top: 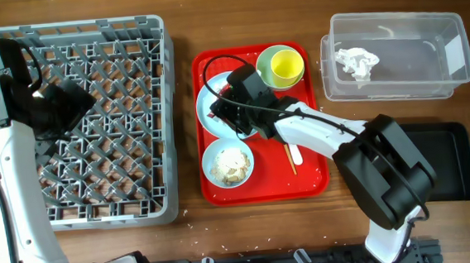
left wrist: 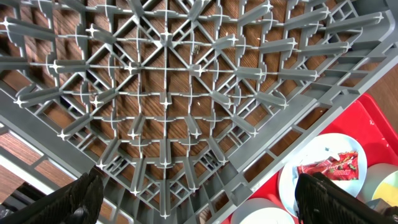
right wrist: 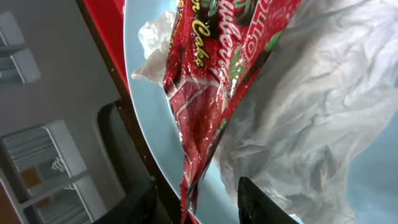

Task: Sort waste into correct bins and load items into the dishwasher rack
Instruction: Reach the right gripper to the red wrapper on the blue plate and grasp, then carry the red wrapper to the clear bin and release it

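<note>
Over the plate (right wrist: 146,118) on the red tray (top: 313,177), R gripper (right wrist: 196,200) hangs w/ fingers (right wrist: 258,199) spread. The lower tip of the red wrapper (right wrist: 208,81) pokes into the gap btwn them, not pinched. Crumpled tissue (right wrist: 317,118) lies on the same plate, touching the wrapper. Surface is a brown wood table (top: 179,19). The tray also carries a green bowl (top: 262,63) w/ the yellow cup (top: 287,64) inside, a small white bowl (top: 208,162) holding rice (top: 231,166), plus chopsticks (top: 290,157) and fork (top: 296,154) partly hidden under the R arm. Grey rack (top: 93,116) sits just beside the tray w/ a narrow strip of table btwn. L gripper (left wrist: 208,208) hovers above the middle of the rack, fingers wide apart, nothing btwn. Clear tub (top: 427,27) holds a second tissue wad (top: 356,62). Black tray (top: 449,162) lies near it, partly covered by the R arm.
</note>
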### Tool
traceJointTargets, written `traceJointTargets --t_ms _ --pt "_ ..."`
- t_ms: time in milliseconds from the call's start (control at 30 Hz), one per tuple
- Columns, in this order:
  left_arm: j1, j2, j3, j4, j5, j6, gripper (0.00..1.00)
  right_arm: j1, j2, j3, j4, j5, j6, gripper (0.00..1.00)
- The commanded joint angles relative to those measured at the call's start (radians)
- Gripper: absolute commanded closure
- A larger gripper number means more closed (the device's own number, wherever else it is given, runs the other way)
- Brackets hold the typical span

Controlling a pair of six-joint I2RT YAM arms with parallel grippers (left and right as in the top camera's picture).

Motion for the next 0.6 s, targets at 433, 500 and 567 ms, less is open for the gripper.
traceJointTargets --t_ms 433,500,567 --pt "0.004 -0.003 0.010 0.000 0.001 -0.006 0.00 0.002 0.013 0.001 -0.028 -0.015 0.126 0.62" --pt "0.004 -0.003 0.010 0.000 0.001 -0.006 0.00 0.002 0.013 0.001 -0.051 0.010 0.122 0.62" --pt "0.004 -0.003 0.010 0.000 0.001 -0.006 0.00 0.002 0.013 0.001 -0.038 0.018 0.127 0.61"
